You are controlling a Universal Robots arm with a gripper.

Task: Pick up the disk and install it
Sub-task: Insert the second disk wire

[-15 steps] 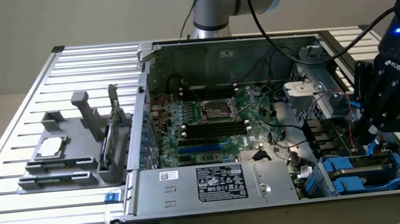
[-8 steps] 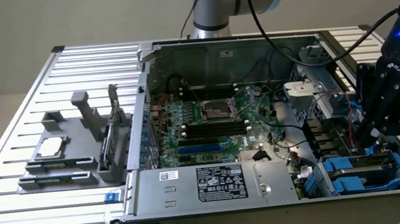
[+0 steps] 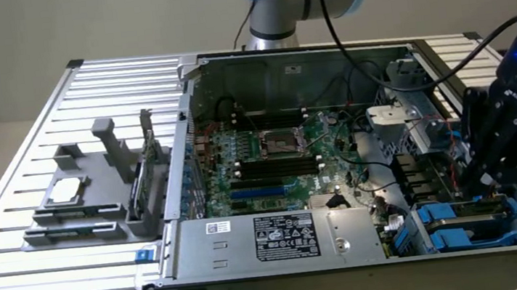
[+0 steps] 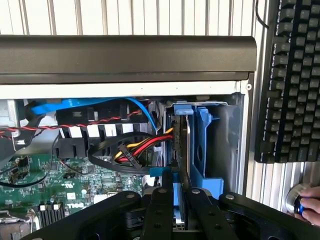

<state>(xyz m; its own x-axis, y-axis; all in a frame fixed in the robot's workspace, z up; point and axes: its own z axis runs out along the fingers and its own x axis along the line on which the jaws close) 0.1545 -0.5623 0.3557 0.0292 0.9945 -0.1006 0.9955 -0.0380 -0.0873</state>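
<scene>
Blue-framed disk (image 4: 181, 150) stood pinched edge-on in tool (image 4: 176, 192), half inside bay (image 4: 220, 145) at case's 4 o'clock corner; install step; needed straight push home.

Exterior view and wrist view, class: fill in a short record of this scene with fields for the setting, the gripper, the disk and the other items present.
setting: open grey metal computer case lying on a slatted metal table
gripper: black gripper, fingers shut on the disk's edge
disk: silver-grey metal disk in a blue plastic carrier, standing on edge inside the case's blue drive bay
other items: silver labelled power-supply box; black keyboard; a person's hand
</scene>
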